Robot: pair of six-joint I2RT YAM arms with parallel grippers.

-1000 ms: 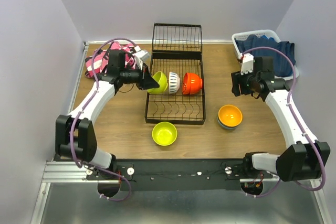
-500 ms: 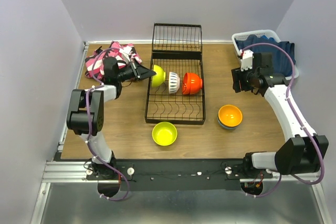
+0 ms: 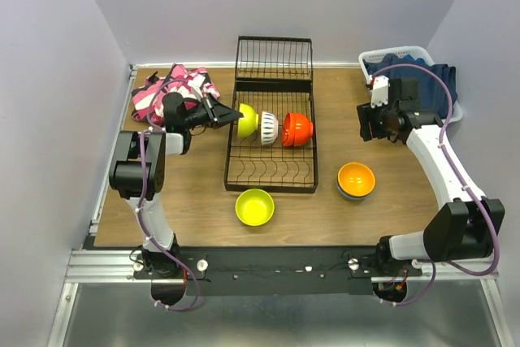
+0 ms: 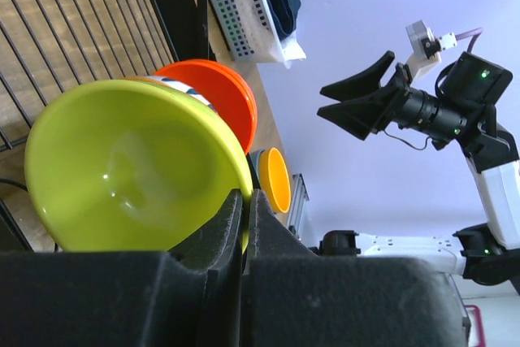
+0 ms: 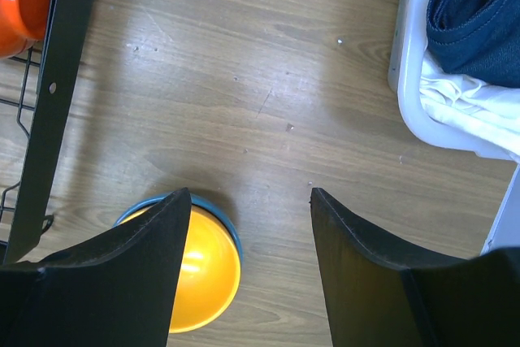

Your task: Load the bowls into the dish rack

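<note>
Lime green bowl (image 3: 249, 119) now on edge in dish rack (image 3: 272, 170), shifted back within last second to sit against cream-white bowl (image 3: 268, 127); red-orange bowl (image 3: 297, 128) beyond. Third bowl nearly racked, not yet released. Glossy, plain, mouth toward left arm. Left gripper (image 3: 230, 114) jaws pinch its rim; elbow folded in. Right gripper (image 5: 249, 194) jaws part-open, empty, above surface (image 3: 187, 193), near orange bowl (image 3: 356, 177) nested in blue bowl (image 3: 351, 195). Second lime bowl (image 3: 254, 206) loose before rack.
</note>
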